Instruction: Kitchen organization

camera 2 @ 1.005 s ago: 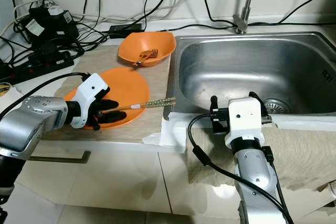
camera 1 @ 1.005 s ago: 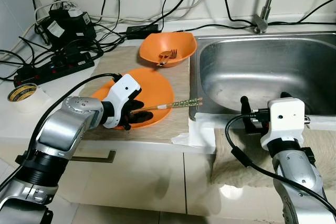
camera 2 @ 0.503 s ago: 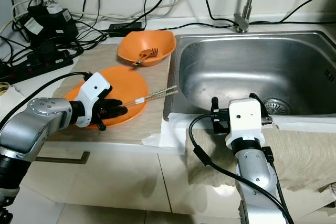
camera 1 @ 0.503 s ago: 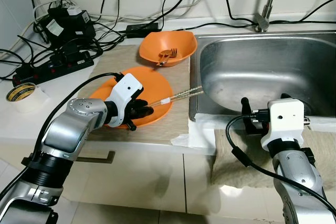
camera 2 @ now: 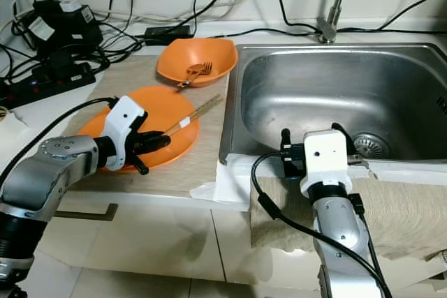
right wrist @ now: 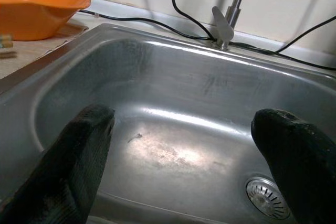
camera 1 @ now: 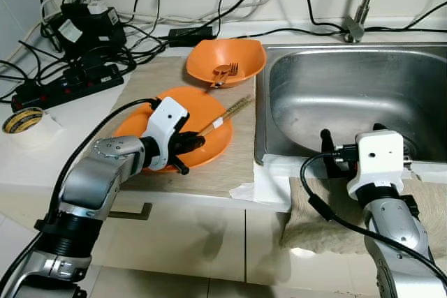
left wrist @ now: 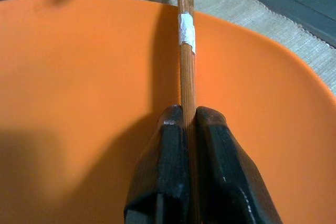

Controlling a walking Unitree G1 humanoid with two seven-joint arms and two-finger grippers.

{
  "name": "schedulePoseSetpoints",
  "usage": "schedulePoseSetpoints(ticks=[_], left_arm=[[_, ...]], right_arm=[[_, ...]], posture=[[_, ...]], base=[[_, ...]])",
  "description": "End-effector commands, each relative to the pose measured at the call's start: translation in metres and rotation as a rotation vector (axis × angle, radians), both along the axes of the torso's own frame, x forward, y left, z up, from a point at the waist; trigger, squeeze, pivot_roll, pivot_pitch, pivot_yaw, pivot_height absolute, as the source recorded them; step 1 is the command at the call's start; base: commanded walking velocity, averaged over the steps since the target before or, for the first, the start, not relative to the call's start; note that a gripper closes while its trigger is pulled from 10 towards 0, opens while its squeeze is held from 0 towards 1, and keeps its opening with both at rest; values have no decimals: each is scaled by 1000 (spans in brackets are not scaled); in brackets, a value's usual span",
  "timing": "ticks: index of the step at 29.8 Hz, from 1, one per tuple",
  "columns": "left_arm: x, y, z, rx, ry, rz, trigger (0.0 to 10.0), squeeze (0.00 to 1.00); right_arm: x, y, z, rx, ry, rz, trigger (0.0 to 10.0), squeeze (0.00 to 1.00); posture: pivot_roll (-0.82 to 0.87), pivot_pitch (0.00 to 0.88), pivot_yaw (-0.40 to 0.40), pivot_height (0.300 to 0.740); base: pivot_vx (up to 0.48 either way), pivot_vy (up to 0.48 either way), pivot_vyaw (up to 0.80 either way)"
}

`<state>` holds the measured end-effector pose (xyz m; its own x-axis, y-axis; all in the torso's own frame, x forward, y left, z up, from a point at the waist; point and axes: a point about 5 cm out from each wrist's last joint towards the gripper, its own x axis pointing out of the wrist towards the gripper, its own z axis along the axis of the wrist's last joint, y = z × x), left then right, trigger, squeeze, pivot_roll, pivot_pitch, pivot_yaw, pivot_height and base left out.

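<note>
My counter (camera 1: 49, 155) is white, with a beige mat (camera 1: 209, 172) spread over it. Directly under my left gripper (camera 1: 198, 142) an orange plate (camera 1: 209, 146) sits on that mat. Beyond the gripper, further along the mat, stands an orange bowl (camera 1: 246, 57). Out past my left arm lie a roll of tape (camera 1: 21, 121), a black power strip (camera 1: 66, 83) and tangled cables (camera 1: 140, 43). The steel sink (camera 1: 349, 102) is sunk into the counter ahead of my right gripper (right wrist: 181, 166).

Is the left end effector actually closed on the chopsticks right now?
Yes. The left end effector is shut on the chopsticks, its fingers pinching them above the orange plate.
</note>
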<state>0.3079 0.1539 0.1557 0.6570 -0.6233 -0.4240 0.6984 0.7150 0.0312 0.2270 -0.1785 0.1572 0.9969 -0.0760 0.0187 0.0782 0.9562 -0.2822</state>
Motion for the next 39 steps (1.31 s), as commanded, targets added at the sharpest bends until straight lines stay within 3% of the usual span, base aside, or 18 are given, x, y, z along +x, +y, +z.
schedulePoseSetpoints(ticks=[1, 27, 39], left_arm=[[-2, 2, 3, -15, -17, 15, 0, 0], [-18, -38, 38, -215, -89, -213, 0, 0], [-16, -46, 43, -246, -101, -249, 0, 0]], right_arm=[[3, 2, 1, 3, -10, 17, 10000, 0], [4, 3, 0, 3, -7, 30, 10000, 0], [13, 6, 8, 36, -38, 72, 10000, 0]], posture=[[-20, 0, 84, 736], [-20, 0, 79, 736], [-23, 0, 76, 736]], base=[[0, 0, 0], [0, 0, 0], [0, 0, 0]])
